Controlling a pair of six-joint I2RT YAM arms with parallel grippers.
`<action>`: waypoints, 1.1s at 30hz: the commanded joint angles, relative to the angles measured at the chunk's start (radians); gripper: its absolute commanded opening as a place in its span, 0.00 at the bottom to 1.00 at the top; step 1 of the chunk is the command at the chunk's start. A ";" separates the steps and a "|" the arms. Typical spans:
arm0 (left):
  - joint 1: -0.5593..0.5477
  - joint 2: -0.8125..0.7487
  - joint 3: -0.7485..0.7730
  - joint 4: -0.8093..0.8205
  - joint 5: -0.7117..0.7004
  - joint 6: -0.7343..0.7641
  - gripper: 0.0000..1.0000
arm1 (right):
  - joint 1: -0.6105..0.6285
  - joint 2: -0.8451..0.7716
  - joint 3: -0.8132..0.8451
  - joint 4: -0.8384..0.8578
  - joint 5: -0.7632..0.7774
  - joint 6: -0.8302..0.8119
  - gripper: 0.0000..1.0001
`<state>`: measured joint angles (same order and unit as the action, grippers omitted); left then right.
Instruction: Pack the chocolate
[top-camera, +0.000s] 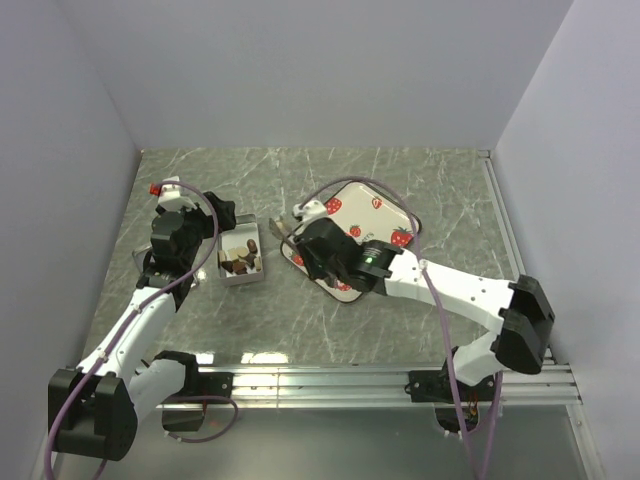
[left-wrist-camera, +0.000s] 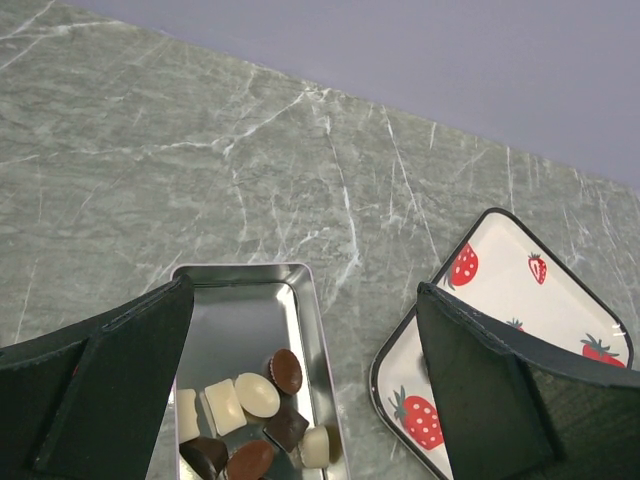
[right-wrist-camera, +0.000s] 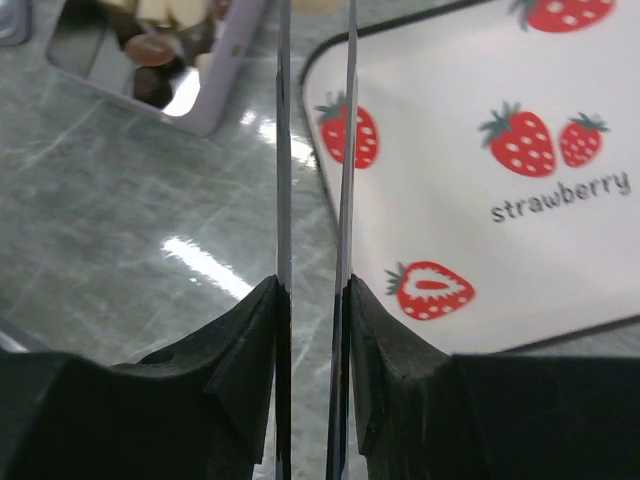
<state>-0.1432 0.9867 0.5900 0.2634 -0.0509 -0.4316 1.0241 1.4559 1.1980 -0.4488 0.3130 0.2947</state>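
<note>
Your left gripper (left-wrist-camera: 305, 290) gapes over the tin (left-wrist-camera: 240, 270); chocolates (left-wrist-camera: 257, 395) crowd its near end. Right gripper (right-wrist-camera: 316, 60) holds metal tongs that seem to pinch one over the tray's (right-wrist-camera: 430, 200) edge.

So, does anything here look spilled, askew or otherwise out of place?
Nothing is spilled: the chocolates lie together in the open tin, and I see none loose on the table. Only the strawberry tray lies turned at an angle to the tin, though flat.
</note>
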 joint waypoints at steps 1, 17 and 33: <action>-0.006 -0.006 0.030 0.030 -0.001 0.002 0.99 | 0.045 0.064 0.121 0.022 -0.017 -0.051 0.32; -0.006 -0.006 0.030 0.023 -0.012 0.002 0.99 | 0.102 0.265 0.316 -0.021 -0.089 -0.108 0.36; -0.006 -0.008 0.030 0.025 -0.014 0.004 0.99 | 0.103 0.287 0.330 -0.030 -0.104 -0.111 0.44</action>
<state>-0.1448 0.9867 0.5900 0.2630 -0.0540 -0.4316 1.1233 1.7363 1.4811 -0.4942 0.2142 0.1921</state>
